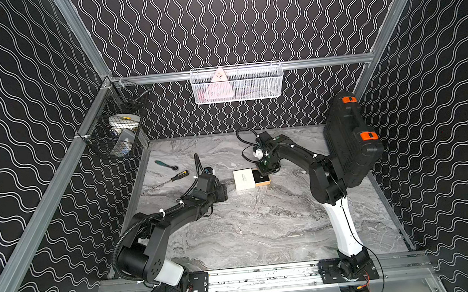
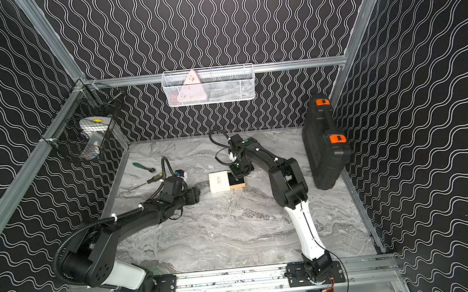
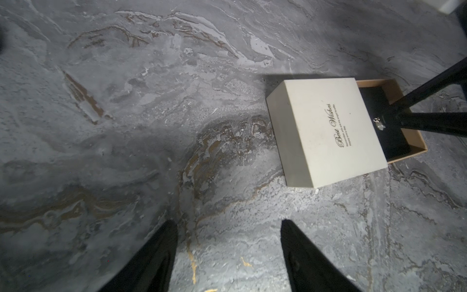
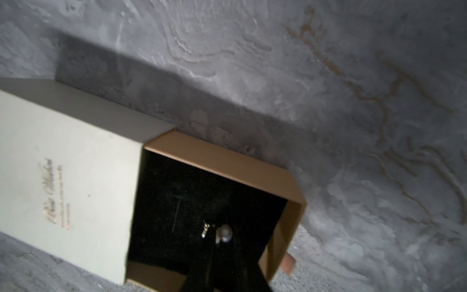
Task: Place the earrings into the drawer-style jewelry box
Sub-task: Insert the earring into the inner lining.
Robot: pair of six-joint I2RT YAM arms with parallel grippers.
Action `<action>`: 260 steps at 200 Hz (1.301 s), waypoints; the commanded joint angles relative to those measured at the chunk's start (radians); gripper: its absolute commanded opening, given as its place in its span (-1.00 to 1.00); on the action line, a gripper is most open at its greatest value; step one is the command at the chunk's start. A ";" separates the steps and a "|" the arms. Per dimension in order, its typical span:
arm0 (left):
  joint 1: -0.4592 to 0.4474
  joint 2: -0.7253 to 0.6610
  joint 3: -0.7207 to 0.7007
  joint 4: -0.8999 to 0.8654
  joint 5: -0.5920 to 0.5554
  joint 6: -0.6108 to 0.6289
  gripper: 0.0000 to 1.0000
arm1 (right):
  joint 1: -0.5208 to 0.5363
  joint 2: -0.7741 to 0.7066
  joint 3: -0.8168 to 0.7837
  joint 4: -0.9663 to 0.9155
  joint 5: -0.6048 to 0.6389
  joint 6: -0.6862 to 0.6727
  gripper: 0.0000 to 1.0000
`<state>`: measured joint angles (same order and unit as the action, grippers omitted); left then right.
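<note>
- Counter [image 1: 263,222]: grey marble pattern. The work area is its middle, slightly toward the far side.
- Case [image 1: 349,141]: black with orange latches, leaning at the far right. It plays no part in this step, so keep clear of it.
- Left arm [image 1: 175,213]: parked left of the box. The left jaws stand wide and empty, just above the bare counter and apart from the box. Judgement: keep them there, ready to steady the sleeve if the box shifts.
- Right arm [image 1: 295,155]: reaches in from the right and points down over the open tray.
- Box [image 1: 243,179]: lies flat mid-counter. The cream sleeve [image 3: 326,129] is on the left, with the tray drawn out to the right.
- Tray [image 4: 227,161]: tan walls and black lining, roughly half exposed.
- Earring [image 4: 222,232]: a pearl with a small metal fitting. It sits at the tips of the right jaws, over the lining and inside the tray walls. Whether it rests on the lining cannot be told.
- Right jaws: narrow, tips close together. Whether they grip the earring cannot be told.
- Step in hand (judgement): release into the tray.
  - Part the jaws only slightly, low over the lining, so the earring drops without bouncing.
  - Confirm it has not stuck to a pad.
  - Lift straight up, touching neither the tan walls nor the sleeve edge.
</note>
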<state>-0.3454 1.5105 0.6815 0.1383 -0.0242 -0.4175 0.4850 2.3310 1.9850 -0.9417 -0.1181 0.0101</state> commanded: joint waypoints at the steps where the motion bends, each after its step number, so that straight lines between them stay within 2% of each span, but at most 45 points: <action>1: 0.001 -0.002 0.009 0.007 -0.003 0.009 0.40 | 0.001 -0.012 0.012 -0.017 -0.005 -0.007 -0.52; 21: 0.002 -0.002 0.008 0.007 -0.006 0.011 0.40 | 0.001 -0.021 0.017 -0.010 -0.010 -0.004 -0.43; 61: 0.001 -0.004 0.007 0.006 -0.005 0.010 0.40 | 0.001 -0.039 0.010 -0.001 -0.003 0.000 -0.42; 78: 0.001 -0.005 0.007 0.006 -0.006 0.010 0.40 | 0.000 -0.057 -0.008 0.018 -0.014 0.004 -0.47; 115: 0.002 -0.006 0.006 0.006 -0.002 0.011 0.40 | 0.000 -0.065 -0.034 0.042 -0.028 0.012 -0.73; 143: 0.002 -0.012 0.004 0.008 0.001 0.009 0.40 | -0.001 -0.057 -0.043 0.054 -0.028 0.012 -0.79; 260: 0.001 -0.007 0.002 0.014 -0.002 0.008 0.40 | 0.003 -0.102 -0.129 0.132 -0.122 0.019 -0.63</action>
<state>-0.3454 1.5047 0.6815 0.1383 -0.0216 -0.4175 0.4870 2.2276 1.8599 -0.8246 -0.2153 0.0303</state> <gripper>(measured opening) 0.699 0.180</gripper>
